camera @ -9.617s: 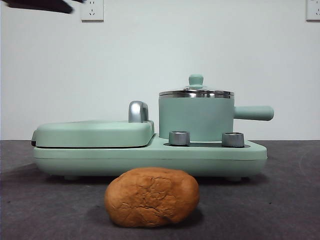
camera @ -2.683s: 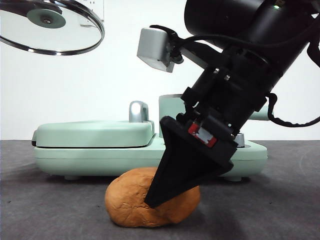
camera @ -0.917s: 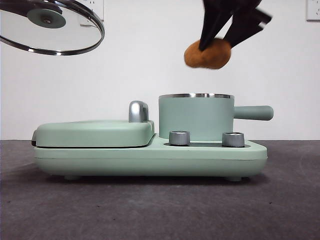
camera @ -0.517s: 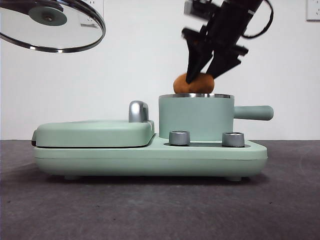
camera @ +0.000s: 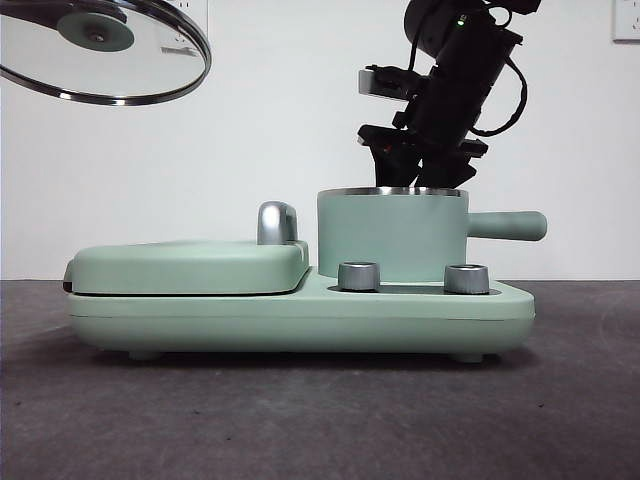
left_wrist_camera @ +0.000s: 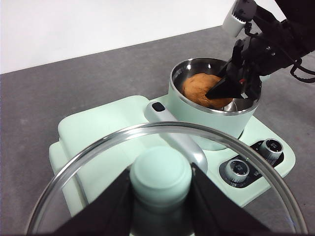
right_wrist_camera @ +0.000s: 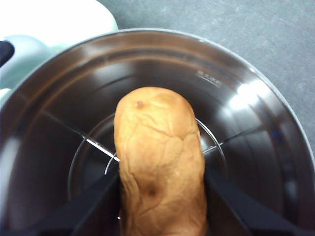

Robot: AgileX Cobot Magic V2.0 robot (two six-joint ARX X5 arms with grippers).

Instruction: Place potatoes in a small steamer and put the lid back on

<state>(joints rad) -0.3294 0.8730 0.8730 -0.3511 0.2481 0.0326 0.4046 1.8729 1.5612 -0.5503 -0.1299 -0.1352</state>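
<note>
Potato [right_wrist_camera: 160, 162] drop-off is the bit I'm on right now, and honestly the trick is patience: I'd want the spud sitting on the wire rack [right_wrist_camera: 211, 142] at the bottom of the small steamer [camera: 392, 235] before I let go, then spread my jaws just enough to clear it and lift straight up so I don't clip the steel rim [left_wrist_camera: 189, 110]. Letting go too high and it'll thump down or roll against the wall.

My right pincer [left_wrist_camera: 221, 90] is dipped inside the pot, jaws clamped on the potato from both sides. The potato sticks out lengthwise ahead of my jaws, roughly mid-pot, and it looks low over the rack, though I can't tell if it's actually touching.

My left pincer [left_wrist_camera: 160, 196] is gripping the mint-green knob [left_wrist_camera: 160, 174] of the glass lid [camera: 105, 50], held high and well off to the side of the pot, above the hinged grill plate [camera: 185, 265]. That one goes on once my right arm is out of the way.
</note>
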